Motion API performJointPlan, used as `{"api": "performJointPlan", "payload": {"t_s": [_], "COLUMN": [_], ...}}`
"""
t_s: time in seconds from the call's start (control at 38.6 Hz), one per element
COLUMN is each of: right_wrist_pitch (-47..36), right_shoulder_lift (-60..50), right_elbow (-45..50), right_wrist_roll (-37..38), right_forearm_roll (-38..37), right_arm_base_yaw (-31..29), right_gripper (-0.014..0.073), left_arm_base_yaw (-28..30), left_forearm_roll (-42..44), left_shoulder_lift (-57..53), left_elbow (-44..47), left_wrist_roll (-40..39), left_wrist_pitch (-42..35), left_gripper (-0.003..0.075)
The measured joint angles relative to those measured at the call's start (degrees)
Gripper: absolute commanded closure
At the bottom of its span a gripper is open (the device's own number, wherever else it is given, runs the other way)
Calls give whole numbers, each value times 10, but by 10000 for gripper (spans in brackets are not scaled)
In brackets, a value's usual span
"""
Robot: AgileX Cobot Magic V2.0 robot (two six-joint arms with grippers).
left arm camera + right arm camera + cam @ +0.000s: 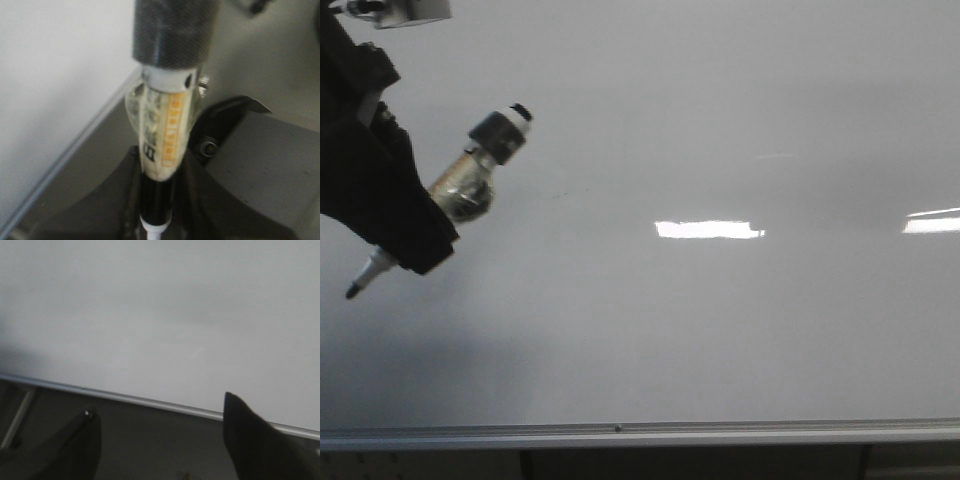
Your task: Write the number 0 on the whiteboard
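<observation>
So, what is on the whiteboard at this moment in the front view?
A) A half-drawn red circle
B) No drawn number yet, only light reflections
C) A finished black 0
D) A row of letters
B: the whiteboard shows only bright reflections and no oval outline, while the left hand holds the marker with its tip pointing down-left near the board's left side.

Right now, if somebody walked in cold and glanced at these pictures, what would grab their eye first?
Probably the marker at the far left of the front view, clamped in the left gripper with its dark tip aimed down and left. Behind it the whiteboard fills nearly everything, glossy, with bright light reflections right of centre and a silver rail along the bottom. No drawn 0 shows on it yet.
</observation>
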Motion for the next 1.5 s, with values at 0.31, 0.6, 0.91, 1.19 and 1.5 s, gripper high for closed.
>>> {"api": "performJointPlan", "payload": {"t_s": [0.31, 0.6, 0.91, 1.19, 1.5], "right_wrist_pitch": [173, 260, 262, 255, 245], "right_shoulder_lift": [162, 303, 438, 492, 497], "right_elbow": [-75, -134, -216, -225, -225], "right_wrist_roll": [-313, -395, -402, -402, -404], "right_forearm_roll": [357, 453, 462, 463, 457], "right_arm_base_yaw": [40, 60, 161, 216, 216], "right_gripper": [50, 50, 53, 123, 615], "left_arm_base_yaw": [-26, -26, -26, -26, -26], "left_forearm_roll": [-179, -184, -184, -184, -185], "left_shoulder_lift": [-1, -1, -1, -1, -4], "left_elbow": [-14, -14, -14, -14, -14], "left_wrist_roll": [178, 182, 183, 183, 183], "left_wrist_pitch": [189, 192, 192, 192, 197], "left_gripper": [740, 739, 739, 739, 739]}}
